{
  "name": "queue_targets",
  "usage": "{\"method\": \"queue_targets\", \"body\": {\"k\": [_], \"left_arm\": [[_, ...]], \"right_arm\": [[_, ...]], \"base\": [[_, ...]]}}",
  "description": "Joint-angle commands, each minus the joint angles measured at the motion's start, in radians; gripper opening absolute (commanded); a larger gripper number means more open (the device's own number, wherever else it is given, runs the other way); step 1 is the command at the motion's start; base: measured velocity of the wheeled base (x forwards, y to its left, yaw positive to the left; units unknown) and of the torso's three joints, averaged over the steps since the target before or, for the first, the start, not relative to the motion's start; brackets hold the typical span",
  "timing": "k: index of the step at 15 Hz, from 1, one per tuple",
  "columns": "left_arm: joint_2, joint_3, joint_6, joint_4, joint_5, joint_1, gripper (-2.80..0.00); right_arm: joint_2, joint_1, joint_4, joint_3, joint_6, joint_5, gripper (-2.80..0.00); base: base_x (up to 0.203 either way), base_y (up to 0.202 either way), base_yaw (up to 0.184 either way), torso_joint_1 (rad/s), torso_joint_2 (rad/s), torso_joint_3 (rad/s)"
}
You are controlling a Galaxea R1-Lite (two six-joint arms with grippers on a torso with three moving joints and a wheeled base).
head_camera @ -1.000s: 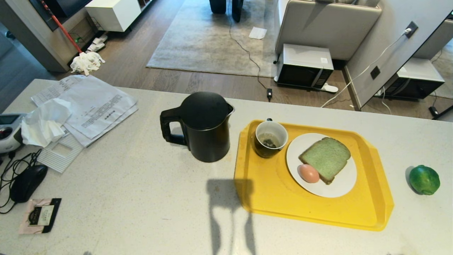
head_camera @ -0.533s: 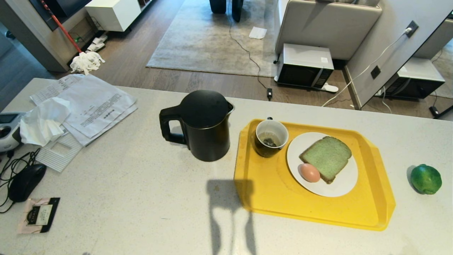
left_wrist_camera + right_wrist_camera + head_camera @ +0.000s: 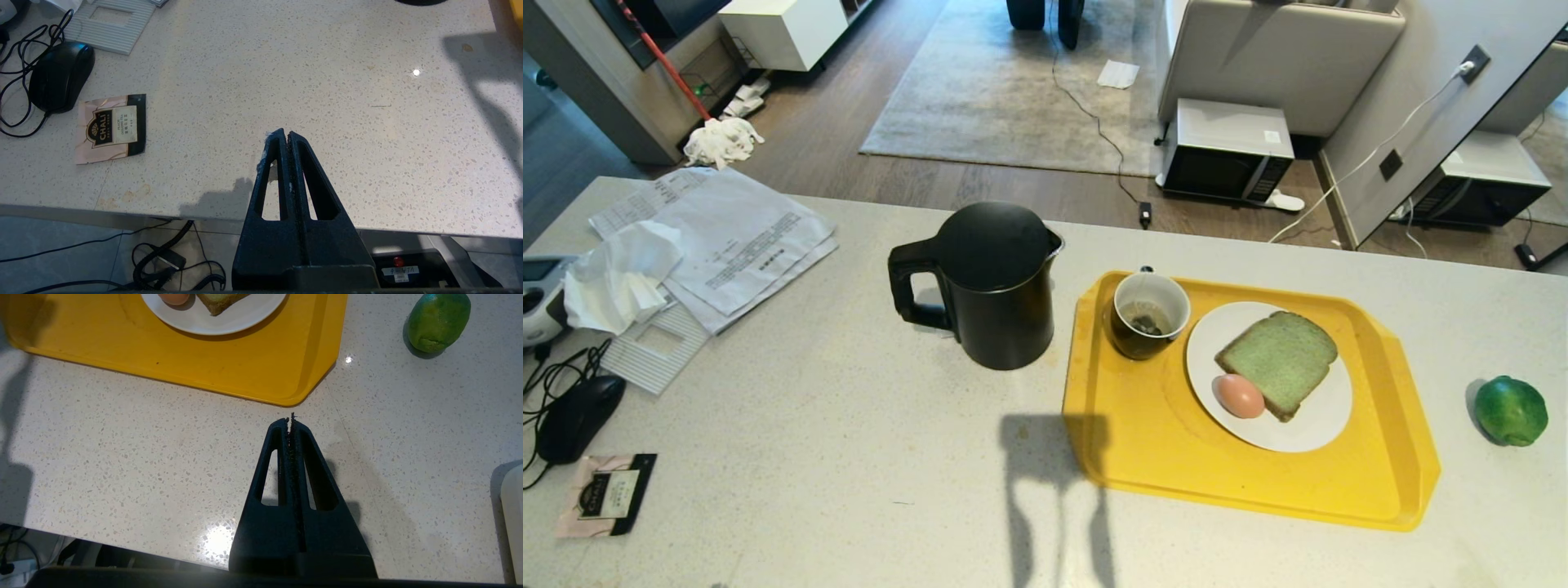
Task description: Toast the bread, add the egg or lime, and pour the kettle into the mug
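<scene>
the one clear label is on the pink-and-black tea sachet [image 3: 110,128], which lies flat on the counter just beside the black computer mouse [image 3: 60,76]: under a fan-shaped emblem it reads "chali" in pale capitals, and the smaller lines below that are too fine to make out. printed lines also run across the sheets of paper [image 3: 737,239] lying farther from the mouse, toward the counter's far edge, but none of them can be read. a small white tag [image 3: 399,271] below the counter edge carries dark characters that stay illegible.
</scene>
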Motion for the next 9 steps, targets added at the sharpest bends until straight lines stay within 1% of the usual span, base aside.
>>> {"method": "queue_targets", "body": {"k": [1,9], "left_arm": [[0.002,0.000,0.001,0.000,-0.001,0.000,-2.80],[0.002,0.000,0.002,0.000,-0.004,0.000,-2.80]], "right_arm": [[0.000,0.000,0.001,-0.002,-0.001,0.001,-2.80],[0.000,0.000,0.001,-0.001,0.001,-0.001,-2.80]], "base": [[0.000,0.000,0.000,-0.058,0.15,0.073],[0.000,0.000,0.000,-0.060,0.13,0.059]]}}
